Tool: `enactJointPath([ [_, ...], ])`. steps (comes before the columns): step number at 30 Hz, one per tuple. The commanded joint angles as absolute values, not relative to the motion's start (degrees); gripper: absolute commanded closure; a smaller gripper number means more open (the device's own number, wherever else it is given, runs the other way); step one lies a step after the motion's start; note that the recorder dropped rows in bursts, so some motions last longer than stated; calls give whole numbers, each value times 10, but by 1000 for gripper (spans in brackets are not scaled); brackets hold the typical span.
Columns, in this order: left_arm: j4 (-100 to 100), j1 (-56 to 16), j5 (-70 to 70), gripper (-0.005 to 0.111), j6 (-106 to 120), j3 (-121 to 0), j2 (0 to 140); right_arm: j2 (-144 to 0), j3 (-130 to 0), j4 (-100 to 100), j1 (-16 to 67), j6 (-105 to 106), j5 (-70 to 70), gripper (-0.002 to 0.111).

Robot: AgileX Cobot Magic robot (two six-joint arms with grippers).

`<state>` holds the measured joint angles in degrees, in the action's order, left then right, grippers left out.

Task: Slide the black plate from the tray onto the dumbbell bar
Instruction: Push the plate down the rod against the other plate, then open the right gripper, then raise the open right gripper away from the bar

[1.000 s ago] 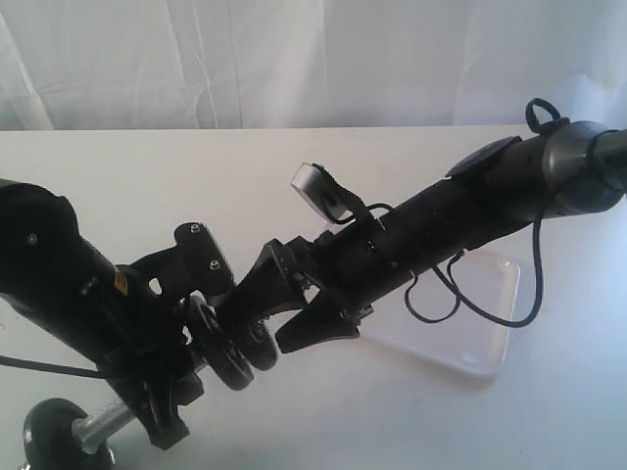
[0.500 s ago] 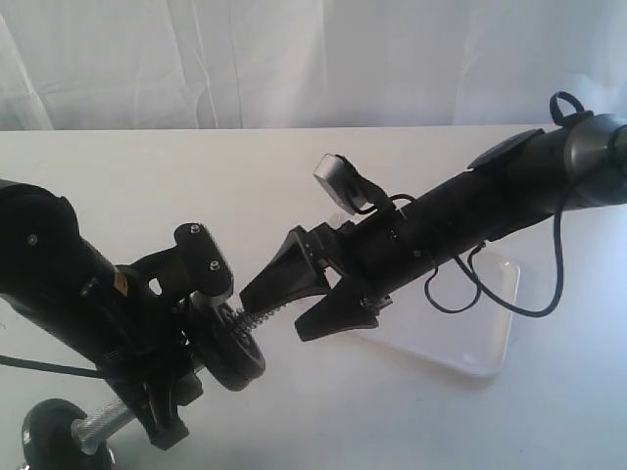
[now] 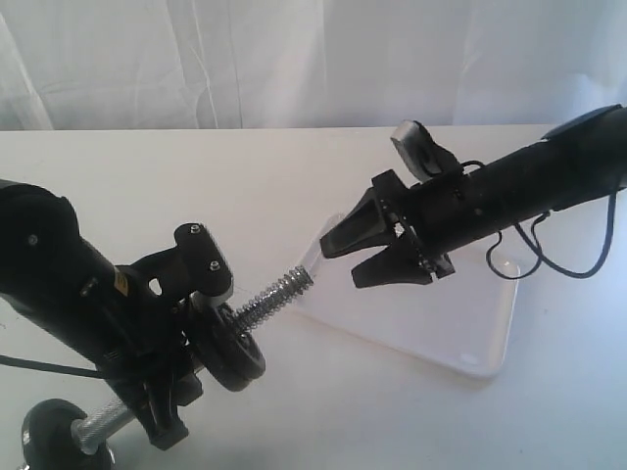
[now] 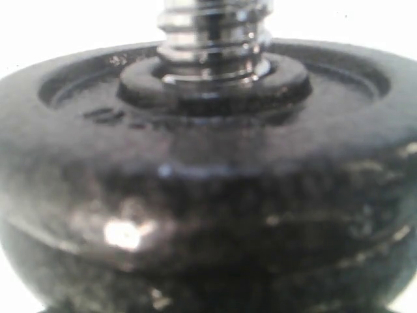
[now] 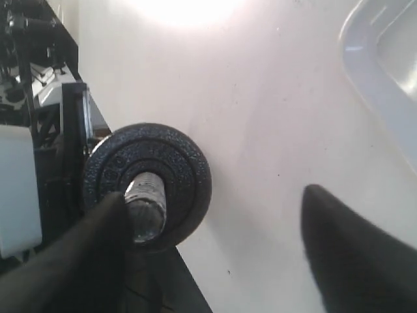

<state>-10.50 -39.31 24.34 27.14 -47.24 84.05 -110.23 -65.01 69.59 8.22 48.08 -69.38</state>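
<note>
My left gripper [image 3: 186, 351] is shut on the dumbbell bar [image 3: 277, 292] and holds it slanted above the table. The black plate [image 3: 245, 355] sits threaded on the bar, against another black disc behind it. In the left wrist view the black plate [image 4: 208, 163] fills the frame, with the bar [image 4: 215, 39] rising through its hole; the jaws are hidden. My right gripper [image 3: 339, 266] is open and empty, just off the bar's threaded tip and over the near corner of the white tray [image 3: 470, 338]. The right wrist view faces the plate [image 5: 182, 169] and bar end [image 5: 146, 208].
A third black disc [image 3: 47, 431] sits on the bar's low end at the bottom left. The right arm's cable [image 3: 563, 264] hangs over the tray. White curtain hangs behind the white table [image 3: 323, 411].
My right gripper let go of the black plate on the bar and drew back to the right, toward the tray. The plate now rests against the other disc. The left arm stayed still.
</note>
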Motion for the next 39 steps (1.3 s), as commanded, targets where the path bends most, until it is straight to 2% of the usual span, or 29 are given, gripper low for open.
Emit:
enactJointPath([
  [1, -132, -395, 212, 107, 268, -486, 829, -1095, -654, 699, 62, 460, -700, 89],
  [2, -132, -395, 212, 107, 268, -486, 831, -1093, -654, 701, 62, 461, -700, 101],
  [3, -132, -395, 211, 107, 268, -486, 833, -1091, -654, 702, 62, 462, -700, 108],
  [18, -155, -395, 211, 107, 270, -486, 874, -937, -654, 734, 62, 508, -700, 108],
  [39, -165, -395, 220, 107, 270, -486, 911, -930, -639, 751, 62, 510, -700, 108],
])
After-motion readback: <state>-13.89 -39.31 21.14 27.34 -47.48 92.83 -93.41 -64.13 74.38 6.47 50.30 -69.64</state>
